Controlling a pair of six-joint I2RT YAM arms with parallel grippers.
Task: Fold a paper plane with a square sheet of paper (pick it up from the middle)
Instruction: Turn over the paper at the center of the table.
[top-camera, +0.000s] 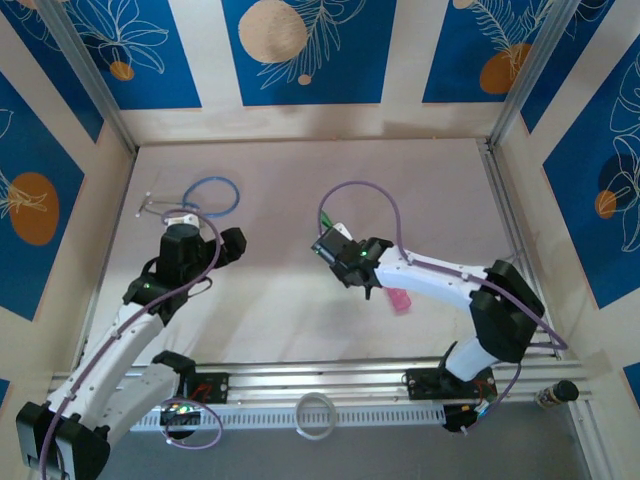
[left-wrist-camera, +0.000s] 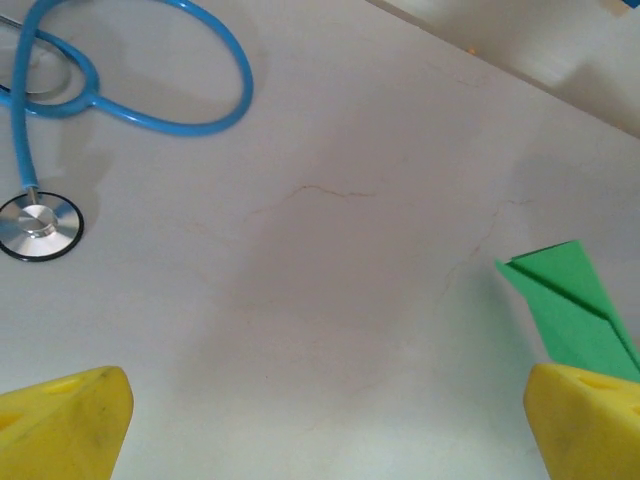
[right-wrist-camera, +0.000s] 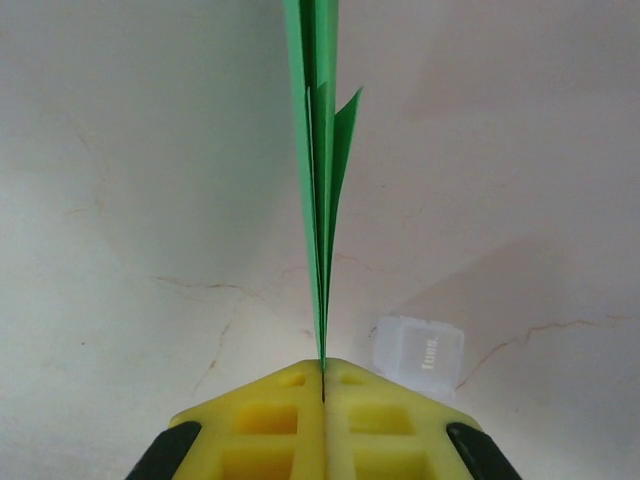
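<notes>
While right fingers (right-wrist-camera: 262, 418) pinch the paper plane (right-wrist-camera: 318, 200), cap lettering (right-wrist-camera: 426, 352) seems illegible.

Here's the tally: one paper plane (right-wrist-camera: 320, 180), green; one stethoscope (left-wrist-camera: 38, 225) far left; one pink bottle (top-camera: 400, 300) on the right; one white ring (top-camera: 300, 418) nearest; two hands, left hand (left-wrist-camera: 325, 400) and right hand (right-wrist-camera: 322, 375).

- Soft overhead light is falling evenly on the pale marbled tabletop (top-camera: 300, 310), casting only faint shadows.
- Well ahead and left of the wide-apart jaws of the left gripper (left-wrist-camera: 330, 430), the blue-tubed stethoscope's round steel chest piece (left-wrist-camera: 38, 226) is glinting.
- Its yellow fingertips (left-wrist-camera: 70, 420) are looking soft, out of focus.
- Ahead of the pinched jaws of the right gripper (right-wrist-camera: 323, 372), the slim bright-green paper plane (right-wrist-camera: 320, 200) is showing crisp.
</notes>
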